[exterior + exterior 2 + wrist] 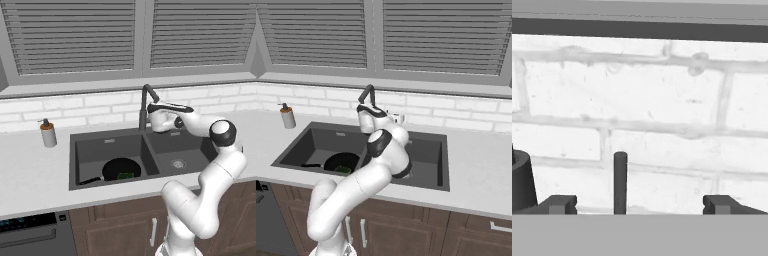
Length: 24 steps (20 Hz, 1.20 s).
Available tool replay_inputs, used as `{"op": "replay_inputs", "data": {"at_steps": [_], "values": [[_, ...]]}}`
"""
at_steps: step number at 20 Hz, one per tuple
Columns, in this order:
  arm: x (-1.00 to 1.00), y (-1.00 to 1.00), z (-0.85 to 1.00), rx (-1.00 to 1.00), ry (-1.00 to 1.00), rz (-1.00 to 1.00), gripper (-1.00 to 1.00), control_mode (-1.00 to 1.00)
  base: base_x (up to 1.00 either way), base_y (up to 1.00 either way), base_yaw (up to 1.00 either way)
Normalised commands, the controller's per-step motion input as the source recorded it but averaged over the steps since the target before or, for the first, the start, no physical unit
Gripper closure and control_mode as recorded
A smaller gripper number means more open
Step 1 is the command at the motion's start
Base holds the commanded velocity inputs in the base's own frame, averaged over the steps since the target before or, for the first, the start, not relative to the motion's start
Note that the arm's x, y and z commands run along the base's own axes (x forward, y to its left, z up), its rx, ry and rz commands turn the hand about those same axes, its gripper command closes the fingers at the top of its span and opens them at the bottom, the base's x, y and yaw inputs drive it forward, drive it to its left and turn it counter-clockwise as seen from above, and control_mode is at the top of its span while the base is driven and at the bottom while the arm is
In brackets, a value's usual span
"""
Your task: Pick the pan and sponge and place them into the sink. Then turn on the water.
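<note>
Pan [120, 169] with sponge [125, 175] lies in sink [107, 141] left basin. My jaws [639, 204] wide open, straddling faucet lever [620, 182] for water-on push.

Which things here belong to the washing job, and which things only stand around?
Job: pan and sponge, both in the sink; faucet; gripper, open beside the faucet's thin lever.
Standing around: soap dispenser, window blinds.
</note>
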Motion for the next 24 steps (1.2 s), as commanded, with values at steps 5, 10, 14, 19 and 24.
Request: {"op": "replay_inputs", "data": {"at_steps": [5, 10, 14, 19, 24], "values": [[0.26, 0.0, -0.03, 0.0, 0.0, 0.0, -1.0, -1.0, 0.0, 0.0, 0.0], [0.26, -0.07, 0.0, 0.04, 0.0, 0.0, -1.0, -1.0, 0.0, 0.0, 0.0], [0.03, -0.2, 0.0, 0.1, 0.0, -0.01, -1.0, -1.0, 0.0, 0.0, 0.0], [-0.09, -0.66, 0.0, 0.22, -0.01, -0.03, -1.0, -1.0, 0.0, 0.0, 0.0], [-0.07, -0.73, -0.02, 0.25, 0.0, -0.04, -1.0, -1.0, 0.0, 0.0, 0.0]]}}
